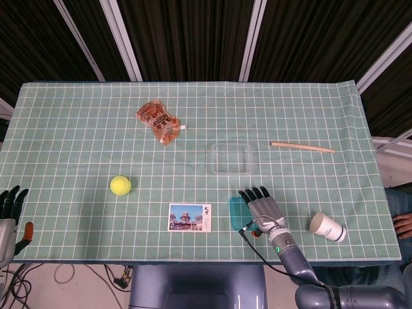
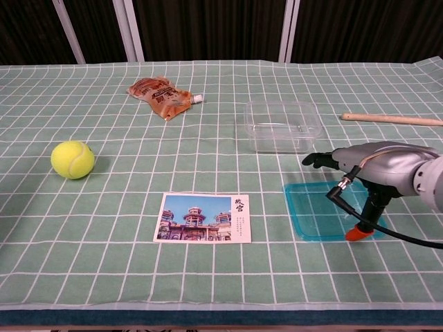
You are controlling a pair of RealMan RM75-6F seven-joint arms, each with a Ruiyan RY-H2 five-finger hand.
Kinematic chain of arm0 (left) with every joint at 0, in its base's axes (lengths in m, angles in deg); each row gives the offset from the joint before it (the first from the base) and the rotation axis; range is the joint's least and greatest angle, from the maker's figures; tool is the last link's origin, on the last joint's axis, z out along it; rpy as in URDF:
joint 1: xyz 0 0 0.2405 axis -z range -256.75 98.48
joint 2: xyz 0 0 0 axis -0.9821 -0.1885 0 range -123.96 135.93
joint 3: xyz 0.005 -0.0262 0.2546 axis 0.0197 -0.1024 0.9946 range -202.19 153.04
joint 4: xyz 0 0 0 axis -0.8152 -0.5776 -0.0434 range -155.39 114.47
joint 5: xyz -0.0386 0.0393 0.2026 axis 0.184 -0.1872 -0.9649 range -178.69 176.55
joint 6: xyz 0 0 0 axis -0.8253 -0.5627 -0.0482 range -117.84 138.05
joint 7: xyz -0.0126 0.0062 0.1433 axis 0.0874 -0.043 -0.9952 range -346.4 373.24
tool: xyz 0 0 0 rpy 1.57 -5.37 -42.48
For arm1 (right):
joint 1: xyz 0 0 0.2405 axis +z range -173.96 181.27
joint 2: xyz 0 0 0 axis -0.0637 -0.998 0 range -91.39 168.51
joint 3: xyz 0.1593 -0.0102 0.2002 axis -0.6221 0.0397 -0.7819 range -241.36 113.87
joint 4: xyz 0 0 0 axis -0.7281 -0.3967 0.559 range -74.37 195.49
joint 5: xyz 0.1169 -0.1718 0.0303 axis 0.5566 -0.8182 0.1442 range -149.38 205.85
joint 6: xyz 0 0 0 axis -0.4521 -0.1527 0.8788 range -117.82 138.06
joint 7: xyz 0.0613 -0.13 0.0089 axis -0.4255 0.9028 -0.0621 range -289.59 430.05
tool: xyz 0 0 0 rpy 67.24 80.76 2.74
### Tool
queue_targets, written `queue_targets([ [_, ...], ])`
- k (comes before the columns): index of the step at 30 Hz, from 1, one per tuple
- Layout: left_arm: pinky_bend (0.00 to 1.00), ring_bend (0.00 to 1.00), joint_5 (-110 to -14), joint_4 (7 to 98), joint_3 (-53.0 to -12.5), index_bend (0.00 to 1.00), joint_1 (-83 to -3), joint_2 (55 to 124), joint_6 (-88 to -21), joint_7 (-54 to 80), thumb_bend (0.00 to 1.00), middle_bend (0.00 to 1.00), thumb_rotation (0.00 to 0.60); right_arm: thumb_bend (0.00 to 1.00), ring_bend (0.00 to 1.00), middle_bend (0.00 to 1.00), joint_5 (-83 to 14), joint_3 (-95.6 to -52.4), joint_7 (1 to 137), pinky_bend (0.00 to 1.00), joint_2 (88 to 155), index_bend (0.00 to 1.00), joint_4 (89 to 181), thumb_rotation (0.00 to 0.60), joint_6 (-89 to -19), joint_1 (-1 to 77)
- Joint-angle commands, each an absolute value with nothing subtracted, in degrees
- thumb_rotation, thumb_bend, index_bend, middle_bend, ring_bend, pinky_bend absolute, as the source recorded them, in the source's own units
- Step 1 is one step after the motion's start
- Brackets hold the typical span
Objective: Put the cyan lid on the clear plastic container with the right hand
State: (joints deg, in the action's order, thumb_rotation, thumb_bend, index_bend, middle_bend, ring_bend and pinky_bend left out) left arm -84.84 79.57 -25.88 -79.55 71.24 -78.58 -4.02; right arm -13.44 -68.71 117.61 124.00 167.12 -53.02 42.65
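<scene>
From the head view, the right hand [image 1: 262, 207] lies palm down over the right part of the cyan lid [image 1: 236, 214], its dark fingers [image 1: 252, 193] spread and pointing away from the robot; only the lid's left strip shows, on the tablecloth [image 1: 77, 129] near the front edge. Nothing shows as gripped, though whether the palm touches the lid cannot be told. The clear plastic container [image 1: 231, 158] stands apart, farther back. A postcard [image 1: 190, 217] lies left of the lid, a tennis ball [image 1: 120, 185] farther left, an orange pouch [image 1: 159, 121] toward the back. A wooden stick [image 1: 302, 147] lies right of the container, and a paper cup [image 1: 327, 226] lies on its side right of the hand. The left hand [image 1: 9, 212] rests at the table's near left corner, fingers apart, holding nothing.

Seen from the chest view, the right hand [image 2: 377, 166] hovers above the lid [image 2: 315, 211], its orange-tipped thumb [image 2: 359, 232] pointing down at the lid's surface. The container [image 2: 282, 126] sits just behind the lid, and the stick [image 2: 391, 119] lies to its right.
</scene>
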Motion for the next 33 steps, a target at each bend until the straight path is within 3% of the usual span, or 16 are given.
queue_targets([
  [1,0.00,0.00,-84.8,79.6,-25.9,0.04,-79.6,71.2,-78.6,-4.0,0.50,0.00,0.600,0.14,0.00,0.15,-12.5,-68.7,118.1,0.00,124.6,0.00,166.9,0.600,-53.6,43.2],
  [8,0.00,0.00,-84.7,79.6,-25.9,0.04,-79.5,71.1,-78.6,-3.8,0.50,0.00,0.600,0.14,0.00,0.19,-11.4,-68.2,118.5,0.00,125.5,0.00,166.2,0.600,-54.5,43.9],
  [33,0.00,0.00,-84.4,79.7,-25.7,0.05,-79.4,71.1,-78.1,-4.0,0.50,0.00,0.600,0.14,0.00,0.20,-10.8,-67.0,116.3,0.00,127.4,0.00,163.4,0.600,-54.7,45.2],
])
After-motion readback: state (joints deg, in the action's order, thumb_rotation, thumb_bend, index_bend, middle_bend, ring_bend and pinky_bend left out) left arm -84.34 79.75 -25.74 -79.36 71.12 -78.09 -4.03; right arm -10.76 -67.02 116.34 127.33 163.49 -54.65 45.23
